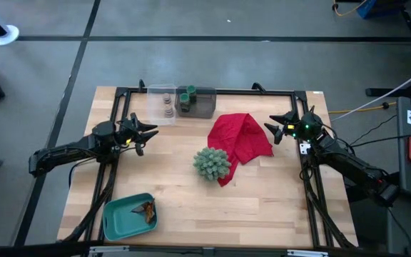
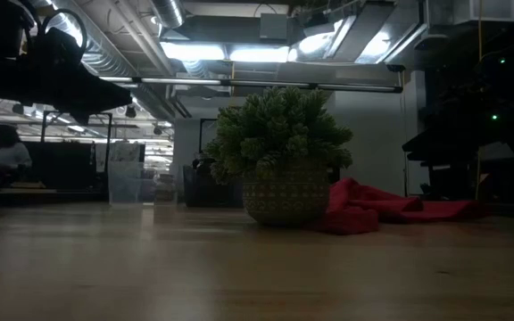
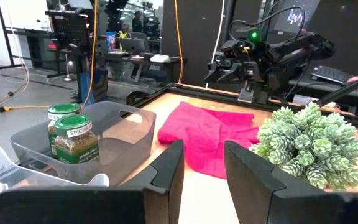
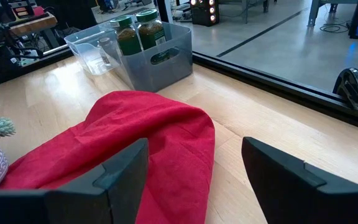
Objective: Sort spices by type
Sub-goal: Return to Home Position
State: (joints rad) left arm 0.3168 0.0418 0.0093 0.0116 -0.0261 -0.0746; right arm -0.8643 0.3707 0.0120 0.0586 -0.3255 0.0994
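Observation:
Two green-lidded spice jars (image 1: 186, 97) stand in a grey bin (image 1: 204, 107) at the table's far edge, and they show again as jars (image 3: 72, 133) and jars (image 4: 138, 31) in the wrist views. Tan-brown jars (image 1: 168, 105) sit in a clear bin (image 1: 155, 96) to its left. Orange and brown packets (image 1: 144, 209) lie in a teal tray (image 1: 120, 221) near the front left. My left gripper (image 1: 145, 133) (image 3: 204, 168) hovers mostly shut on the left, clear of the bins. My right gripper (image 1: 272, 129) (image 4: 194, 168) is open above the right edge of the red cloth (image 4: 154, 137).
The red cloth (image 1: 241, 135) lies crumpled at the table's middle right. A spiky green plant in a pot (image 1: 211, 163) (image 2: 284, 169) stands just in front of it. A black frame (image 1: 212, 90) rims the table. Bare wood (image 1: 212, 214) lies along the near edge.

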